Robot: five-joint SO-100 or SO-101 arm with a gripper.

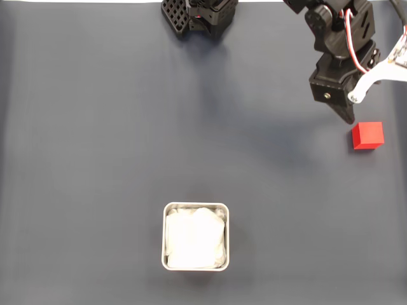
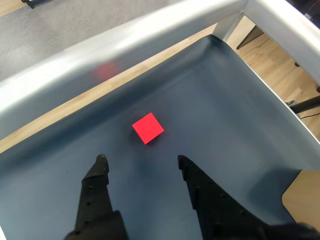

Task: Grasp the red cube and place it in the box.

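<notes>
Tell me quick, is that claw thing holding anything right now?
Gripper: open, holding nothing; its jaws stand apart above the mat, and the red cube lies ahead of them, untouched.

The arm [image 1: 337, 38] reaches down from the top right of the fixed view. Its gripper [image 2: 141, 160] points downward in the wrist view, black fingers [image 2: 97, 180] spread apart with nothing between them.
</notes>
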